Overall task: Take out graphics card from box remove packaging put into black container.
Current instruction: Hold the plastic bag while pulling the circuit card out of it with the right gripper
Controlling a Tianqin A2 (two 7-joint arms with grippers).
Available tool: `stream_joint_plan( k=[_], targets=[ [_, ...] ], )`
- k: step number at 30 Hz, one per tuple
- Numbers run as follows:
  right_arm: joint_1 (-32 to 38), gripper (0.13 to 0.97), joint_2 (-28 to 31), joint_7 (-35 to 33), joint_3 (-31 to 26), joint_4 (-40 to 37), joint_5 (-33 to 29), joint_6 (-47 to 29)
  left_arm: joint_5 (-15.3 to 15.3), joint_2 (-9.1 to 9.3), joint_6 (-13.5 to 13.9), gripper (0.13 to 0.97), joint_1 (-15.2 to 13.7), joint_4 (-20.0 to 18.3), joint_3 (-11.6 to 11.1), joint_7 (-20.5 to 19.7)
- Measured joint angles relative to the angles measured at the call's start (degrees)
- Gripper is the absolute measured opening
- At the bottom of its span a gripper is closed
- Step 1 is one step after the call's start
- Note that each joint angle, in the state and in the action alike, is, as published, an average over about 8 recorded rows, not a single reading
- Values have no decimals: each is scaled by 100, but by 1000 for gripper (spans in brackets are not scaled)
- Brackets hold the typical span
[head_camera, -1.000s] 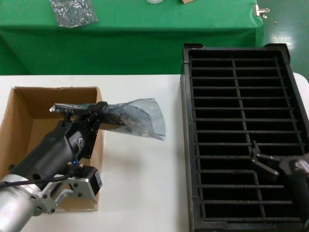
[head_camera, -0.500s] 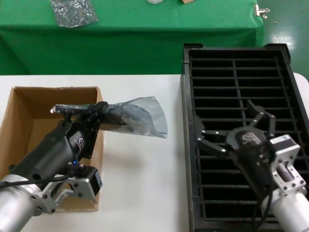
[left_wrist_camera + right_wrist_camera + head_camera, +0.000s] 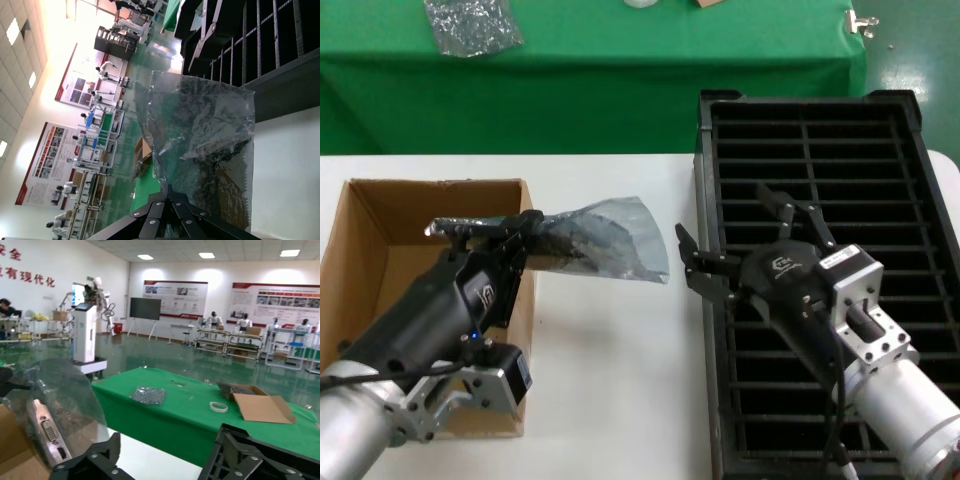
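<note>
In the head view, the left gripper (image 3: 510,232) hangs over the right wall of the box (image 3: 365,250) on the white counter (image 3: 610,400), its jaws clamped on one end of the bag (image 3: 605,240). The bag juts out level toward the tray (image 3: 920,200), clear of the counter, with the dark card (image 3: 568,240) inside it. The right gripper (image 3: 745,240) sits over the tray's left edge, just beside the bag's free end but apart from it, jaws spread wide and holding nothing. A second small bag (image 3: 470,25) lies well apart on the green table (image 3: 670,50) behind. In the left wrist view, the wrinkled bag (image 3: 200,140) fills the middle, pinched at its near end, with the tray (image 3: 280,60) beyond. In the right wrist view, the card's bracket (image 3: 47,432) and 2 ports show through the bag (image 3: 65,390), beside the open fingers (image 3: 95,460).
</note>
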Motion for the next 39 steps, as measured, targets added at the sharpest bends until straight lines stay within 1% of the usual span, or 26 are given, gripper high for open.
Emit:
stream_joint_plan(
  k=[7, 8, 9, 16, 17, 25, 29, 37, 39],
  targets=[
    [446, 631, 148, -288, -517, -35, 502, 99, 0, 0, 0, 139, 0, 0, 0, 0],
    [491, 631, 159, -312, -574, -44, 543, 88, 0, 0, 0, 139, 0, 0, 0, 0],
    [533, 604, 172, -333, -631, -53, 580, 73, 0, 0, 0, 139, 0, 0, 0, 0],
    [722, 413, 313, -407, -903, -83, 713, -67, 0, 0, 0, 139, 0, 0, 0, 0],
    [737, 413, 341, -410, -928, -79, 721, -84, 0, 0, 0, 139, 0, 0, 0, 0],
    [826, 254, 680, -438, -1110, 78, 837, -121, 0, 0, 0, 139, 0, 0, 0, -1],
    [864, 254, 871, -448, -1224, 249, 891, -155, 0, 0, 0, 139, 0, 0, 0, -1],
    [967, 160, 1144, -380, -1489, 555, 873, -378, 0, -1, 0, 139, 0, 0, 0, -1],
    [1002, 157, 1191, -336, -1547, 599, 836, -465, 0, -1, 0, 139, 0, 0, 0, -1]
  ],
)
